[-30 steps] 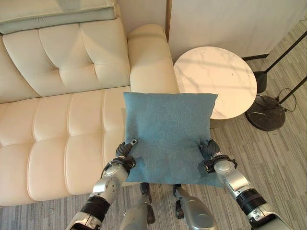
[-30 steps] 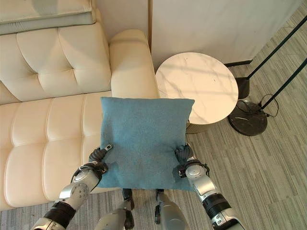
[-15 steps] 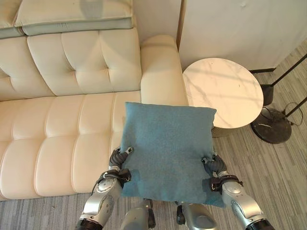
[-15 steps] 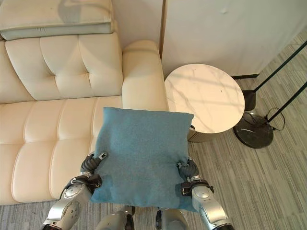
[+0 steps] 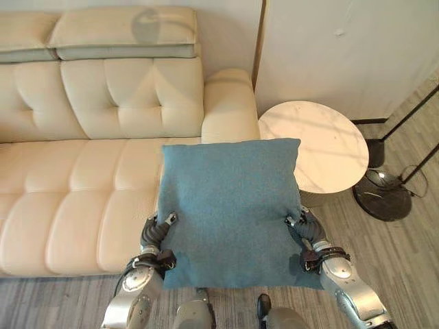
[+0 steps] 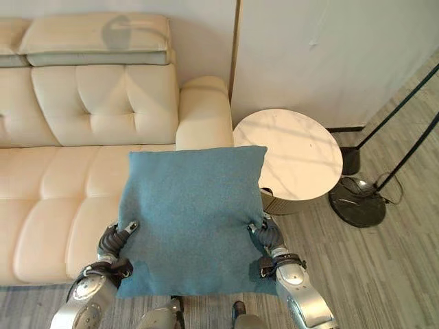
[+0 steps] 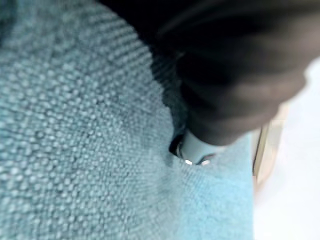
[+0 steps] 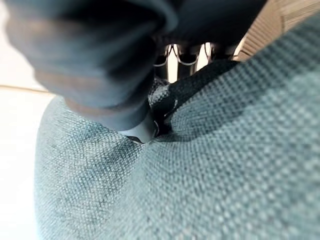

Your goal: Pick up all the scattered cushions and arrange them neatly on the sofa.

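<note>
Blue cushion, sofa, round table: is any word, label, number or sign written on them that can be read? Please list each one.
None: no readable text stands on anything here.
Blue cushion, held by the left hand and right hand: plain woven cloth, no label in sight.
Cream sofa: plain.
Round marble table: only veining.

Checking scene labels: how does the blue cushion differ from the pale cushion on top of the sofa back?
The blue cushion is teal woven fabric, roughly square; the pale cushion is cream and looks flatter and longer.
The blue cushion is held off the seat, pinched by the left hand and right hand at its sides; the pale cushion rests on top of the sofa backrest, touched by neither hand.
Both lie roughly flat.
</note>
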Motion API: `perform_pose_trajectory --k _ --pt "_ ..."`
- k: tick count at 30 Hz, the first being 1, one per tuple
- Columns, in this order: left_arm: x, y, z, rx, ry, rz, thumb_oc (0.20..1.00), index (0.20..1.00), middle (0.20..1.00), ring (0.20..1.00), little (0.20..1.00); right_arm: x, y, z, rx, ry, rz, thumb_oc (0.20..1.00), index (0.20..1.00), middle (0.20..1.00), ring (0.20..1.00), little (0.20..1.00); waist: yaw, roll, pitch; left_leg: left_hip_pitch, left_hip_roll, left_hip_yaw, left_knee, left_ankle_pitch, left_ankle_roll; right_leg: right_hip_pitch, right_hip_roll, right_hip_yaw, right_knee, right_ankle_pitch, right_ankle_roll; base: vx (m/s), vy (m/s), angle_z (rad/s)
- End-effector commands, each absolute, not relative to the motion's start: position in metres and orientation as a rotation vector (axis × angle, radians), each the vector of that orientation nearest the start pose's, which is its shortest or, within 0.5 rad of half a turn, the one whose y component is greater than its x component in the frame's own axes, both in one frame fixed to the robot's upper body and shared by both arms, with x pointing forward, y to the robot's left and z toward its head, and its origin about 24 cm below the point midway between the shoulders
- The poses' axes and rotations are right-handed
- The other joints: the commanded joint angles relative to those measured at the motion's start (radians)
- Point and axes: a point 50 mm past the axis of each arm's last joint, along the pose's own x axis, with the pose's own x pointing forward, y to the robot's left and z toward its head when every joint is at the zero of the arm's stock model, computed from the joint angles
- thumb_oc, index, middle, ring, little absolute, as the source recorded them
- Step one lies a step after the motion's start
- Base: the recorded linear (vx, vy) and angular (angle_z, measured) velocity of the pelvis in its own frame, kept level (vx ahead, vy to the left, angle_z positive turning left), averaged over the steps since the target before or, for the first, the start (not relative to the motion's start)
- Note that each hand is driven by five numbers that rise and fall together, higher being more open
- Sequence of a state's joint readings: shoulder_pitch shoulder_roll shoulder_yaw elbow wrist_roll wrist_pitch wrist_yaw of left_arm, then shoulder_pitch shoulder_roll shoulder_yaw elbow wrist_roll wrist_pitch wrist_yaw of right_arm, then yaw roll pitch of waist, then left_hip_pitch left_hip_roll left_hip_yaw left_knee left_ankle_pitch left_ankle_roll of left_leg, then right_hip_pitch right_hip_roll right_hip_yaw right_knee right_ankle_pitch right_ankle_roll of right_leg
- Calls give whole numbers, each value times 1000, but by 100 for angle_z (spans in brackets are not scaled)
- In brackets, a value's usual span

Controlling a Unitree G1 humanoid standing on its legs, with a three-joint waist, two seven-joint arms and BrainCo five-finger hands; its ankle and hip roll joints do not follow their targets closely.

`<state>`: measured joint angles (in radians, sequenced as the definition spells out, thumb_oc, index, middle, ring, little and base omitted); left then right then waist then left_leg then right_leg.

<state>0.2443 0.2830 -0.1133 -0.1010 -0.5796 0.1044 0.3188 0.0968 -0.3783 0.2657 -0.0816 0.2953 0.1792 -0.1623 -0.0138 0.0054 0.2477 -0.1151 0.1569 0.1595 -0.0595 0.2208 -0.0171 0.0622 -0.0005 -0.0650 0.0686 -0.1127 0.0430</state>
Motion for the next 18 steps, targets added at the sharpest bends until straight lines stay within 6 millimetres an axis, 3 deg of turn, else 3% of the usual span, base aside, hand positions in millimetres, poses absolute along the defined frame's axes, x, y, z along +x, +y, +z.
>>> perform_pose_trajectory --k 1,3,4,6,10,12,14,16,17,18 --pt "213 180 41 -350 128 126 200 200 200 200 200 235 -136 62 51 0 202 200 200 200 200 200 -6 -63 -54 -85 -88 -29 -28 -58 -67 46 55 14 -33 -84 -26 -402 -294 46" --pt "213 176 39 -372 136 125 200 200 200 200 200 235 -137 62 56 -2 203 200 200 200 200 200 -7 -57 -28 -83 -85 -22 -28 -73 -72 44 57 -33 -28 -78 -28 -377 -203 58" --pt "214 174 40 -377 129 121 200 200 200 200 200 237 -139 64 37 -7 197 200 200 200 200 200 -7 -58 -14 -56 -84 37 -28 -76 -60 38 42 -85 -38 -59 -30 -376 -173 55" --pt "212 175 40 -372 127 118 200 200 200 200 200 237 -139 63 33 -2 203 200 200 200 200 200 -2 -65 -14 -21 -90 45 -11 -79 -49 47 33 -100 -55 -46 -28 -230 -116 52" --pt "208 175 44 -381 106 118 200 200 200 200 200 235 -137 64 28 -1 231 200 200 200 200 200 3 -89 -23 -11 -98 54 236 -220 -20 50 1 -145 -94 -26 -26 -194 -63 27" --pt "208 174 44 -391 108 110 200 200 200 200 200 234 -137 64 47 1 222 200 200 200 200 200 -1 -81 -35 50 -90 74 246 -275 -25 50 -6 -183 -108 -32 -19 -90 33 25" --pt "207 173 43 -388 115 106 200 200 200 200 200 234 -138 63 53 3 220 200 200 200 200 200 -6 -75 -40 77 -84 91 216 -279 -27 45 -8 -203 -111 -32 -16 -55 69 67" --pt "208 170 41 -382 129 83 200 200 200 200 200 233 -142 63 58 2 197 200 200 200 200 200 -20 -61 -45 113 -60 154 150 -256 -41 30 -20 -264 -117 -24 -9 -128 154 94" --pt "208 169 40 -374 138 71 200 200 200 200 200 231 -145 62 57 7 175 200 200 200 200 200 -29 -43 -47 135 -51 190 47 -224 -57 16 -29 -323 -126 -14 -1 -114 154 65" --pt "208 169 40 -374 138 71 200 200 200 200 200 231 -145 62 56 7 175 200 200 200 200 200 -31 -43 -47 139 -53 188 38 -218 -56 16 -29 -325 -127 -14 -1 -129 255 92"
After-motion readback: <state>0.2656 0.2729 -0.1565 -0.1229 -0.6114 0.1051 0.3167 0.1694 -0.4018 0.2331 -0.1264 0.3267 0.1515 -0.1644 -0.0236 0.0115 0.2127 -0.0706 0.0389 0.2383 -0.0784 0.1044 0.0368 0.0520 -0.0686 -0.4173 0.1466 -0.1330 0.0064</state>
